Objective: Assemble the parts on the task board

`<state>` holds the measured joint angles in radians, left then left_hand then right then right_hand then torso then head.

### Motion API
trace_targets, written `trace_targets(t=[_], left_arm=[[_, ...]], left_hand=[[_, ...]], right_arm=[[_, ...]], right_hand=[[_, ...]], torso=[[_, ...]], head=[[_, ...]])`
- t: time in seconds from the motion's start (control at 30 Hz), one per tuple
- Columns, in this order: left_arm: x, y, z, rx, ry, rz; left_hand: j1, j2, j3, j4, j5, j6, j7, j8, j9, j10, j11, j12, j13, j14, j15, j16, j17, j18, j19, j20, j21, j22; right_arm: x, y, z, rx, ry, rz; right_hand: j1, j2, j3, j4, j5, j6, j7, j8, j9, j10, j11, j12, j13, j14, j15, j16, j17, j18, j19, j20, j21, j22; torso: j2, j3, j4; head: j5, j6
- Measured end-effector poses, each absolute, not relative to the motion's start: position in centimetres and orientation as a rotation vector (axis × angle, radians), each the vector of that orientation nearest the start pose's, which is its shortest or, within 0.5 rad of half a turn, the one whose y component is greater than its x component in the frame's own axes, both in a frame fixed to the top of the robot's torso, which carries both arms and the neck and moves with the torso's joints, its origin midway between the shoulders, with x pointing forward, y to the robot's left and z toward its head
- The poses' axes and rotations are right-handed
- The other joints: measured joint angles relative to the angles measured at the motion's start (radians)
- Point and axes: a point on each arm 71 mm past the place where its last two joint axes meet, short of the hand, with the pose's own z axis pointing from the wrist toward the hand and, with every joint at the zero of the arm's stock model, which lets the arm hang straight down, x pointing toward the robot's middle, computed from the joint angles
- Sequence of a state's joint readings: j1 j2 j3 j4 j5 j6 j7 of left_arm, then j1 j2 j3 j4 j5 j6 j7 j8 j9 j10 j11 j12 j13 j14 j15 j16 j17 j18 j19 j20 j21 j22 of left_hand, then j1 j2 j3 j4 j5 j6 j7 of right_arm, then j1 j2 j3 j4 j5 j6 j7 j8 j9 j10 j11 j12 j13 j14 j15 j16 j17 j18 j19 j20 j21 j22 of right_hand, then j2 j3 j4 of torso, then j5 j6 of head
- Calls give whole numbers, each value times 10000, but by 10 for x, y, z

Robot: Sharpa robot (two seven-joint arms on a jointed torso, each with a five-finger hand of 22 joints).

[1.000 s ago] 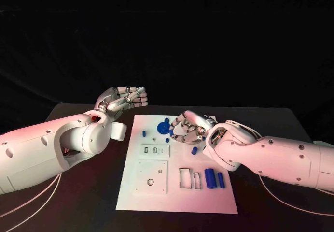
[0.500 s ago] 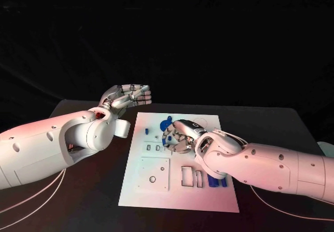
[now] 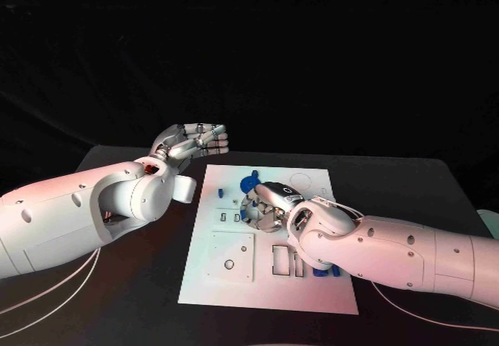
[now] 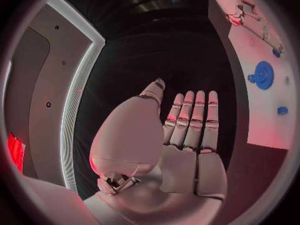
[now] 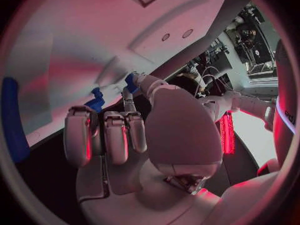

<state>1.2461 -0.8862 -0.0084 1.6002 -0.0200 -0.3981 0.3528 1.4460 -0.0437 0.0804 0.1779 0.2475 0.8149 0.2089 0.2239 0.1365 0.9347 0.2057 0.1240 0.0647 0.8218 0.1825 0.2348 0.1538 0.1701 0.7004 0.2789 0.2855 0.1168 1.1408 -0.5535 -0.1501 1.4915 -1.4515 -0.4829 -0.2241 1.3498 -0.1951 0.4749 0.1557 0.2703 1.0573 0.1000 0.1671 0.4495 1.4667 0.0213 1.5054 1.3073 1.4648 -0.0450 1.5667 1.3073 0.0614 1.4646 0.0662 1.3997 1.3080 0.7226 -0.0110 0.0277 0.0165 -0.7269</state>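
The white task board lies in the middle of the black table. A blue gear and a small blue peg sit on its far half. My right hand hovers low over the board's middle, just in front of the gear, fingers curled in. In the right wrist view a small blue part sits between the thumb tip and the fingertips of that hand. My left hand is raised off the board's far left corner; its palm is flat, fingers straight, holding nothing.
My right forearm partly covers two blue cylinders on the board's near right. Rectangular slots and a raised plate with holes lie on the near half. The left wrist view shows the gear on the board.
My right hand has moved leftward and nearer across the board, from the gear's right side to just in front of it, and its forearm now covers the cylinders. The left hand has hardly moved.
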Motion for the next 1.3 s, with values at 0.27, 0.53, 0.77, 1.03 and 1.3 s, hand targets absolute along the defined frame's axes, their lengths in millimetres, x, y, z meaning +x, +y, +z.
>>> trace_targets(t=[0.27,0.53,0.77,1.03,1.3], left_arm=[[488,213,-141,-10890,13674,-15115],[488,213,-141,-10896,13688,-15113],[488,213,-142,-10902,13697,-15109],[488,214,-142,-10906,13704,-15106],[488,214,-142,-10910,13708,-15102]], left_hand=[[0,0,0,0,0,0,0,0,0,0,0,0,0,0,0,0,-2,0,-35,35,0,-9],[0,0,0,0,0,0,0,0,1,1,-1,-48,0,1,0,0,-1,0,-35,35,0,-8],[0,0,0,0,0,0,0,0,1,1,-1,-48,0,0,0,0,-1,0,-34,34,0,-8],[0,0,0,0,0,1,0,0,1,1,-1,-48,0,1,0,0,-1,1,-35,34,0,-21],[0,0,0,0,0,1,0,0,1,1,-1,-48,0,1,0,-8,0,1,-34,34,0,-21]], right_arm=[[449,-70,-239,-1583,16806,7879],[450,-70,-240,-1639,16858,7694],[451,-70,-240,-1683,16902,7607],[452,-70,-240,-1692,16942,7525],[452,-70,-242,-1708,16996,7481]], right_hand=[[-52,-53,-1,1,-14,-1,-1,110,1,0,0,0,0,0,0,0,0,0,0,0,0,-1],[-224,-115,-2,1,-51,5,-8,110,240,0,0,-23,0,0,0,0,0,-1,-37,-37,-70,-2],[-346,-230,-2,1,-112,7,-11,109,381,0,0,-40,8,0,0,0,0,-1,-37,-37,-83,-2],[-571,-279,-2,1,-244,1,-50,110,386,0,0,-40,7,0,0,0,0,-1,-37,-37,-120,-4],[-710,-419,-74,74,-308,-133,-4,65,378,0,1,-100,6,0,1,0,0,-1,-37,-37,-173,-4]], torso=[[-7,0,-8],[-14,-6,-7],[-14,-11,-3],[-14,-7,1],[-14,-7,2]], head=[[2,-30],[3,-33],[-4,-34],[18,-34],[40,-29]])
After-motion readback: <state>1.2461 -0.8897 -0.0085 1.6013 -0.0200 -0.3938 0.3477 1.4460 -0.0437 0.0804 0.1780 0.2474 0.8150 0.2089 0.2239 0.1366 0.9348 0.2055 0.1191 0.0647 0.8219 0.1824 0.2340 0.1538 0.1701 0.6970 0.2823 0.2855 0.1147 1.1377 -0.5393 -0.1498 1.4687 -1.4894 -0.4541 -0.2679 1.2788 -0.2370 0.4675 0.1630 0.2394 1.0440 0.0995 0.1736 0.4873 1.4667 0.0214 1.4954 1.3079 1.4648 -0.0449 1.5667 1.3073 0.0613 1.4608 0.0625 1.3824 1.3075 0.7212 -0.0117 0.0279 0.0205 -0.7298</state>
